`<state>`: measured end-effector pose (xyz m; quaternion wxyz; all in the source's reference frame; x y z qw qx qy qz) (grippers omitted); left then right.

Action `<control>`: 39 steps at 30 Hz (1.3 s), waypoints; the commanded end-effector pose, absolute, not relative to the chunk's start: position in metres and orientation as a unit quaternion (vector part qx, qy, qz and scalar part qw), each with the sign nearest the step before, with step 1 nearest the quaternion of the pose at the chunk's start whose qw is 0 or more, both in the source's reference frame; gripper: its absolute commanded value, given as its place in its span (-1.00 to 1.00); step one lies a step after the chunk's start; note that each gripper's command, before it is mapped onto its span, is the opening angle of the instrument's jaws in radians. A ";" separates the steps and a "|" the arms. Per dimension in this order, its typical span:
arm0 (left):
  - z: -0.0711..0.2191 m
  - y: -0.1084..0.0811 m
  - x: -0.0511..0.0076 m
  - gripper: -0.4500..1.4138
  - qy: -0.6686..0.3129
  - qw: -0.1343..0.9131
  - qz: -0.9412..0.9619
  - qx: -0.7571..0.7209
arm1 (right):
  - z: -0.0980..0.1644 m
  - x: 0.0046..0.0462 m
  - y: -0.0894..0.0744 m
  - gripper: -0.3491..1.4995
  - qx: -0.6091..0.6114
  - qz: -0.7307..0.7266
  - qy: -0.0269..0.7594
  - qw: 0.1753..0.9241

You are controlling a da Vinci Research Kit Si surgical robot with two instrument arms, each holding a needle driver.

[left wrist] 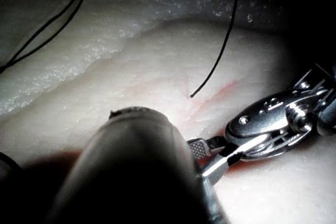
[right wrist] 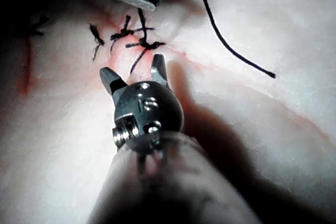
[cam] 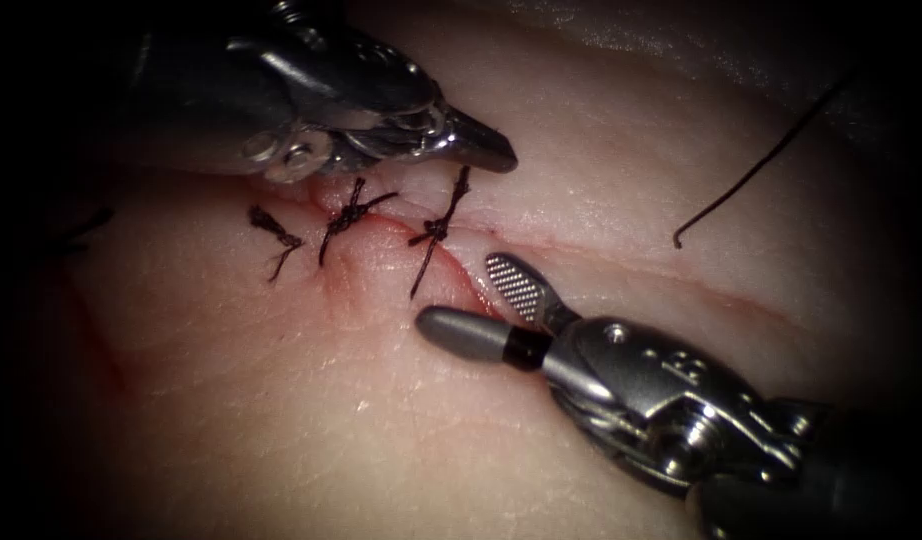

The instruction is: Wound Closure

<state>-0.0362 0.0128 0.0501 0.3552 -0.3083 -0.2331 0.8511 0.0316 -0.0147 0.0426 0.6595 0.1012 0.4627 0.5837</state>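
Note:
The tissue [cam: 281,400] carries a cut [cam: 621,262] running left to right. Three dark knotted stitches [cam: 351,215] with short cut ends cross its left part, and red fluid stains the edges there. My left tool [cam: 496,155] hovers just above the stitches, jaws shut and holding nothing. My right tool [cam: 456,292] sits just right of the last stitch [cam: 436,232]. Its jaws stand wide open over the cut with nothing between them, as the right wrist view confirms [right wrist: 132,69]. A loose thread [cam: 751,175] lies on the tissue at the right, its free end [cam: 676,243] above the cut.
In the left wrist view the loose thread [left wrist: 220,51] ends near the right tool [left wrist: 262,129], and more thread strands [left wrist: 47,24] lie at the tissue's far edge. A red streak [cam: 96,340] marks the tissue at the left.

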 end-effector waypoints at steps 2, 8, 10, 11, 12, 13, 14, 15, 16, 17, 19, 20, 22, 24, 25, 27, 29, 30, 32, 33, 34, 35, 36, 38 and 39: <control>0.051 0.013 -0.0368 -1.00 -0.233 0.355 0.851 -0.309 | 0.043 0.0326 -0.014 0.53 0.097 0.586 0.465 0.656; 0.051 0.012 -0.0368 -1.00 -0.230 0.356 0.851 -0.309 | 0.044 0.0328 -0.012 0.49 0.084 0.597 0.470 0.645; 0.051 0.012 -0.0368 -1.00 -0.231 0.356 0.851 -0.308 | 0.044 0.0333 -0.011 0.49 0.079 0.601 0.471 0.641; 0.051 0.012 -0.0368 -1.00 -0.232 0.356 0.851 -0.308 | 0.045 0.0335 -0.011 0.51 0.078 0.604 0.472 0.637; 0.050 0.012 -0.0369 -1.00 -0.232 0.357 0.851 -0.308 | 0.045 0.0336 -0.011 0.51 0.076 0.605 0.473 0.636; 0.050 0.012 -0.0369 -1.00 -0.233 0.354 0.852 -0.309 | 0.045 0.0339 -0.011 0.51 0.073 0.604 0.474 0.637; 0.050 0.012 -0.0369 -1.00 -0.233 0.354 0.852 -0.309 | 0.045 0.0341 -0.011 0.51 0.072 0.602 0.474 0.638; 0.050 0.012 -0.0369 -1.00 -0.234 0.354 0.851 -0.309 | 0.045 0.0343 -0.010 0.51 0.073 0.602 0.477 0.637; 0.050 0.012 -0.0369 -1.00 -0.234 0.354 0.851 -0.309 | 0.045 0.0346 -0.010 0.51 0.074 0.601 0.479 0.636; 0.050 0.012 -0.0370 -1.00 -0.235 0.354 0.851 -0.309 | 0.045 0.0351 -0.010 0.47 0.076 0.599 0.482 0.635; 0.050 0.012 -0.0370 -1.00 -0.235 0.354 0.851 -0.309 | 0.045 0.0356 -0.010 0.45 0.075 0.600 0.482 0.634; 0.050 0.012 -0.0370 -1.00 -0.235 0.355 0.851 -0.308 | 0.045 0.0357 -0.010 0.45 0.074 0.600 0.482 0.634; 0.050 0.012 -0.0370 -1.00 -0.236 0.354 0.851 -0.308 | 0.045 0.0358 -0.010 0.47 0.068 0.595 0.487 0.636; 0.050 0.012 -0.0370 -1.00 -0.236 0.354 0.851 -0.309 | 0.045 0.0358 -0.010 0.49 0.065 0.593 0.491 0.635; 0.050 0.012 -0.0370 -1.00 -0.236 0.354 0.851 -0.309 | 0.045 0.0358 -0.009 0.51 0.064 0.593 0.493 0.633; 0.050 0.012 -0.0370 -1.00 -0.237 0.354 0.850 -0.309 | 0.045 0.0360 -0.009 0.58 0.062 0.590 0.497 0.633; 0.050 0.012 -0.0370 -1.00 -0.237 0.354 0.850 -0.309 | 0.046 0.0362 -0.009 0.62 0.061 0.591 0.498 0.632; 0.050 0.012 -0.0370 -1.00 -0.237 0.354 0.850 -0.309 | 0.046 0.0364 -0.009 0.62 0.062 0.591 0.498 0.632; 0.050 0.012 -0.0370 -1.00 -0.237 0.354 0.850 -0.309 | 0.046 0.0367 -0.009 0.62 0.062 0.587 0.500 0.633; 0.050 0.012 -0.0370 -1.00 -0.237 0.354 0.850 -0.309 | 0.046 0.0368 -0.009 0.62 0.063 0.587 0.501 0.633; 0.050 0.012 -0.0370 -1.00 -0.237 0.354 0.850 -0.309 | 0.046 0.0369 -0.009 0.58 0.064 0.583 0.505 0.634; 0.050 0.012 -0.0370 -1.00 -0.238 0.354 0.850 -0.310 | 0.046 0.0370 -0.009 0.58 0.063 0.583 0.506 0.633; 0.050 0.012 -0.0370 -1.00 -0.238 0.354 0.850 -0.310 | 0.046 0.0371 -0.009 0.58 0.062 0.583 0.506 0.633; 0.050 0.012 -0.0370 -1.00 -0.238 0.354 0.850 -0.310 | 0.046 0.0373 -0.009 0.58 0.063 0.582 0.507 0.632; 0.050 0.012 -0.0370 -1.00 -0.238 0.354 0.850 -0.310 | 0.046 0.0373 -0.009 0.58 0.063 0.582 0.508 0.632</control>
